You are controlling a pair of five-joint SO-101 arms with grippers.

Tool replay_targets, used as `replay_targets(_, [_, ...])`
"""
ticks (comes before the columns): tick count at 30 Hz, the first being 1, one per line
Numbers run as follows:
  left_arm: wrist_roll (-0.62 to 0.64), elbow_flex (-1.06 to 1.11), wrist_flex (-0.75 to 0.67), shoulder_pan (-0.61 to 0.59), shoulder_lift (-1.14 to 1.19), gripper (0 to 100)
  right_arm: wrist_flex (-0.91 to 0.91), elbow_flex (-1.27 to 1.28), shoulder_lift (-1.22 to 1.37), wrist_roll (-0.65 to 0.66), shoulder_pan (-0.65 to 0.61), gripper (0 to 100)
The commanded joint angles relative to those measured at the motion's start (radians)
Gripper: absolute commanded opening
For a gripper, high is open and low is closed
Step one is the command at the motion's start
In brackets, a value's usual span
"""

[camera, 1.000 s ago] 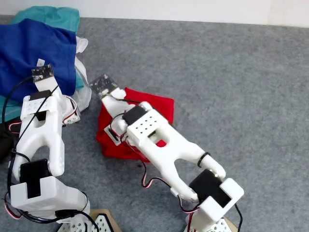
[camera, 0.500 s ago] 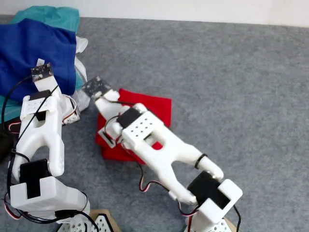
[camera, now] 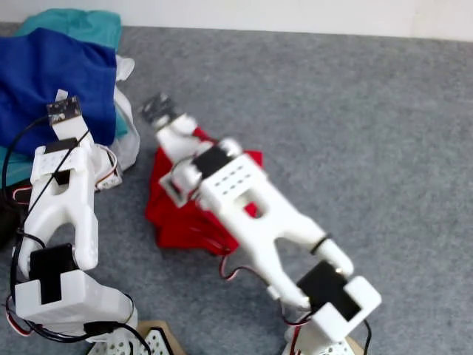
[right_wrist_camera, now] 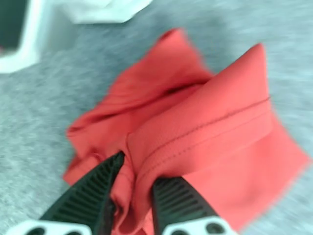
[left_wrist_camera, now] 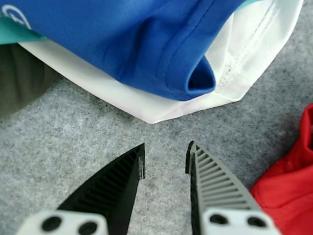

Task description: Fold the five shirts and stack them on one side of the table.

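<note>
Right gripper [right_wrist_camera: 138,172], red shirt [camera: 174,222] and the far-left pile. The right arm's jaws are drawn close together on a raised ridge of the red shirt, with the doubled cloth pinched between them. The shirt lies left of centre on the table [camera: 355,126]. It is bunched rather than flat, and its near edge is rumpled under the arm.

The left gripper [left_wrist_camera: 165,147] hangs just above the table with its jaws partly open and holds nothing. It sits just near the hem of the white shirt [left_wrist_camera: 244,63], which lies beneath the blue shirt [camera: 52,81] and the teal shirt [camera: 74,22].

The step appears to be a fold or a re-lay of the red shirt. It would go best with all layers kept in the pinch. The cloth should be raised only enough to clear the table, then drawn taut so the hems meet before release.

Open room lies to the right and far side. To the left, the pile and the left arm stand near the red shirt, so a leftward sweep risks snagging them.
</note>
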Motion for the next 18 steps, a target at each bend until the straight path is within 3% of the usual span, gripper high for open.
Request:
replay_targets(1, [0.008, -0.008, -0.011, -0.004, -0.002, 16, 0.168, -0.136, -0.104, 0.057, 0.048, 0.7])
replay_targets(11, [0.008, -0.008, -0.011, -0.002, -0.002, 16, 0.423, -0.17, -0.209, 0.101, 0.038, 0.7])
replay_targets(18, [0.008, -0.008, -0.011, -0.002, -0.002, 16, 0.338, -0.081, -0.177, 0.092, -0.097, 0.7])
